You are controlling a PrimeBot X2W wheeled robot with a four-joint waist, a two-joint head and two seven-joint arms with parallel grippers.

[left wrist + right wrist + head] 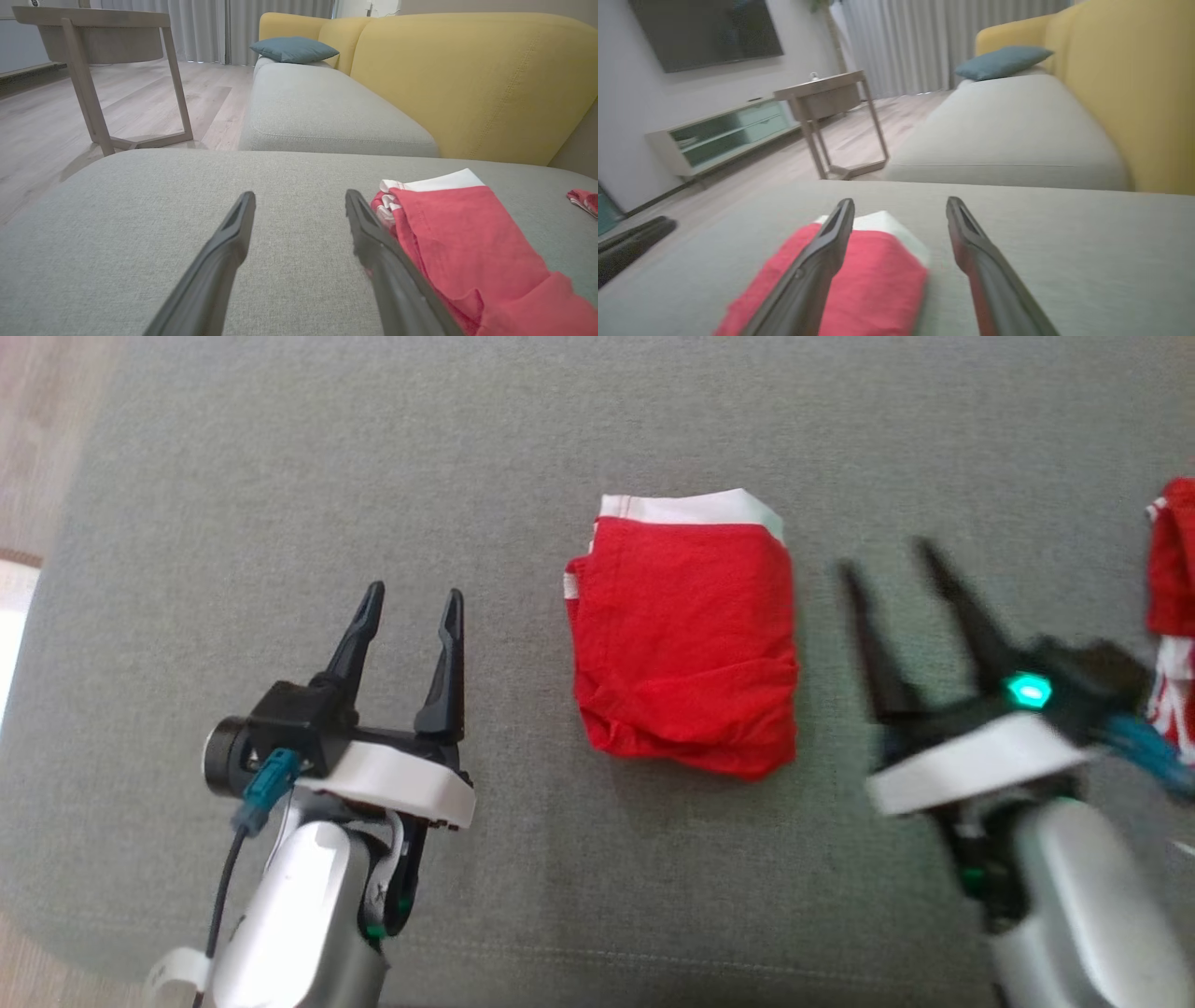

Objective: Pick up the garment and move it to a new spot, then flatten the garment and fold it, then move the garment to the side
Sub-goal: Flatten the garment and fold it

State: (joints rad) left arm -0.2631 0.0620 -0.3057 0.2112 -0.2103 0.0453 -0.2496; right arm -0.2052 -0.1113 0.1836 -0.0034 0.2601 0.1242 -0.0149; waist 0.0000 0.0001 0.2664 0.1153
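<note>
No legible text, label, brand, number or sign was present. One small pale mark resembling an X was visible on the dark underside of the left arm's wrist (378, 896) in the head view. It was too small to confirm as a character.

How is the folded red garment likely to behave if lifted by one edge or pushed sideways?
The red garment is probably floppy: its lower edge is wrinkled and bulging, so lifting one edge would likely undo the fold. It is likely light, being thin cloth. Pushed across the coarse grey cushion, it may bunch rather than slide.
</note>
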